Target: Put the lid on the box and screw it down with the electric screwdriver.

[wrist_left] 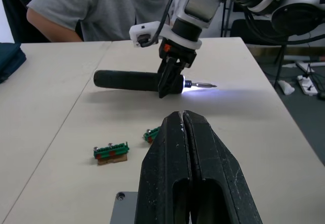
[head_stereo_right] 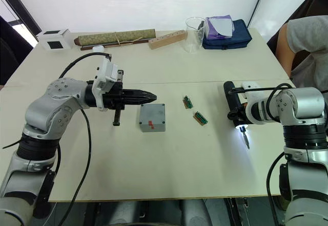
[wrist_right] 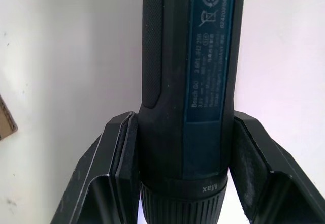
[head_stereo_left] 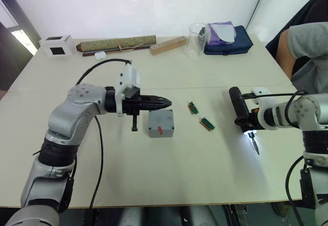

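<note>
**Screwdriver in hand, lid seated on box**

Nearest the robot, the right gripper [head_stereo_right: 240, 114] had its fingers clamped round the screwdriver [wrist_left: 137, 80] close to the bit end. The tool lay nearly level just above the table [head_stereo_left: 154, 175], its lamp throwing a white patch on the surface, the bit pointing back toward the robot. It looked stiff, fairly dense and smooth-barrelled. A hold that far forward probably left the long handle as a lever, so it might twist in the pads under load.

Mid-table, the box [head_stereo_left: 161, 123] sat flat with the lid [head_stereo_right: 152, 115] apparently already on, a red mark on its near side. It seemed light, hard plastic, likely to slide when pressed unless steadied by its side walls.

The left gripper [head_stereo_left: 163, 102], fingers shut and empty, hovered by the box's far edge.

Beyond, two small green boards [head_stereo_left: 200, 116] lay between box and screwdriver.
</note>
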Controlling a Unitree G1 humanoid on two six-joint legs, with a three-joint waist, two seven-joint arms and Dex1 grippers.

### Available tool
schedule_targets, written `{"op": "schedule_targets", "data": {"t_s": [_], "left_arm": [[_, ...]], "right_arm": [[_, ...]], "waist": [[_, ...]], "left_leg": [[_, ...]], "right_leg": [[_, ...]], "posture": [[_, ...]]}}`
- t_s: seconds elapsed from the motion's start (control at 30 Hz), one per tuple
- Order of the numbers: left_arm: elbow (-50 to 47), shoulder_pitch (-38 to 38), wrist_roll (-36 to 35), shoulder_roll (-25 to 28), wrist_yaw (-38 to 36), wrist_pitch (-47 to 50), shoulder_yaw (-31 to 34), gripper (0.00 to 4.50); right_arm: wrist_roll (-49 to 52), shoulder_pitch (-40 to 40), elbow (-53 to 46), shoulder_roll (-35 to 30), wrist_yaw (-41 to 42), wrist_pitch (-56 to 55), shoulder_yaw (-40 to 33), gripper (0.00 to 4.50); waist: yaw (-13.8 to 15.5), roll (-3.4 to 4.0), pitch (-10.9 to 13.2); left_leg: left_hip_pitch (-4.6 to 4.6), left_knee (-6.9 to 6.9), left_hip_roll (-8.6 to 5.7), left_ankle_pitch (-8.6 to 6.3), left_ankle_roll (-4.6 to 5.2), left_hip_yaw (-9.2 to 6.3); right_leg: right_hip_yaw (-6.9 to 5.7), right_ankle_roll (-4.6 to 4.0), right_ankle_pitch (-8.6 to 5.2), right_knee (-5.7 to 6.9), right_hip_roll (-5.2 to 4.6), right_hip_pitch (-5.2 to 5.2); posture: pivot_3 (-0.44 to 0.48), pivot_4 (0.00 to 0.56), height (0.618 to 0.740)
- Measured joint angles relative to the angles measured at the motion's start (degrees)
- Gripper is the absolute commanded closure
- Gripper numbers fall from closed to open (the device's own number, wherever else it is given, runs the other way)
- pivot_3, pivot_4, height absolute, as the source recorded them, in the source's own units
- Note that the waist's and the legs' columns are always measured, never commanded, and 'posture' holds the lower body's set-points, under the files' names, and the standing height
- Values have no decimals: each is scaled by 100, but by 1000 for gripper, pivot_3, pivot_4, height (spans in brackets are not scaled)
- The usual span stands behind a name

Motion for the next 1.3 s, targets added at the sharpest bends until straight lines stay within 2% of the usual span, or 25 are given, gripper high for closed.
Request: {"op": "schedule_targets", "data": {"t_s": [0.03, 0.17, 0.37, 0.47, 0.57, 0.6, 0.67, 0.8, 0.87, 1.1, 1.3], "left_arm": [[-33, 14, -17, 22, 21, 11, 5, 4500], [-149, 82, -53, 108, 108, 108, 82, 4500], [57, 250, 280, 394, 235, -45, 83, 4500], [481, 271, 539, 573, 305, -202, 113, 4500], [801, 467, 711, 698, 325, -349, 170, 4500], [886, 591, 782, 754, 311, -431, 167, 4500], [1066, 842, 963, 846, 268, -570, 121, 4500], [1315, 1008, 1243, 816, 265, -794, -29, 4500], [1407, 1049, 1348, 693, 280, -845, -138, 4500], [1765, 1003, 1700, 181, 436, -1086, -496, 4500], [2288, 665, 2012, -132, 531, -1319, -600, 4500]], "right_arm": [[-17, -14, 38, 17, -22, -1, 4, 1263], [-40, -92, 106, 60, -37, 0, -15, 17], [-285, -478, -536, -272, 324, -430, 361, 17], [-301, -623, -1371, -562, 918, -1097, 590, 17], [-222, -502, -2085, -522, 1420, -1557, 871, 1146], [-221, -387, -2252, -382, 1476, -1698, 893, 1367], [-238, -65, -2515, -29, 1550, -2010, 997, 2142], [-425, 410, -2863, 334, 1679, -2604, 1517, 3910], [-643, 583, -2891, 498, 1683, -2902, 1803, 4445], [-1201, 969, -2637, 1007, 1825, -3564, 2532, 4445], [-1351, 966, -2488, 1318, 1974, -3454, 2635, 4445]], "waist": [[4, 0, 0], [22, 0, 0], [11, 10, 7], [8, 9, 6], [-4, 8, 6], [-4, 5, 5], [8, 5, 5], [73, 2, 6], [70, 0, 5], [27, -2, 4], [34, -2, 4]], "left_leg": [[1, 2, 0, 0, 0, 0], [1, 2, 0, 0, 0, 2], [2, 0, 0, 0, 0, 2], [4, -3, 5, 0, 0, -3], [3, -3, 6, 0, 0, -1], [3, 0, 6, 0, 0, 0], [3, 0, 6, 0, 0, 2], [-2, 6, 2, 0, 0, -1], [-2, 10, -1, 0, -1, 0], [0, 14, 0, 0, -1, -3], [2, 21, 0, 1, -2, -6]], "right_leg": [[0, 0, 0, 0, 0, 1], [0, 0, 0, 0, 0, 1], [0, 0, 0, 1, 2, -2], [-4, 0, 0, 1, 9, -2], [-4, 0, 0, 0, 7, -2], [-3, 0, 0, 1, 6, -2], [-2, 0, 0, 1, 3, -2], [-7, 0, 0, 3, -5, 0], [-6, 0, 0, 2, -8, 3], [-6, 0, 1, 15, -3, 1], [-7, 0, 1, 26, -1, 1]], "posture": [[0, 150, 736], [0, 150, 736], [0, 150, 736], [0, 150, 736], [0, 150, 736], [0, 150, 736], [0, 150, 736], [0, 150, 736], [0, 150, 736], [0, 150, 736], [0, 150, 736]]}}
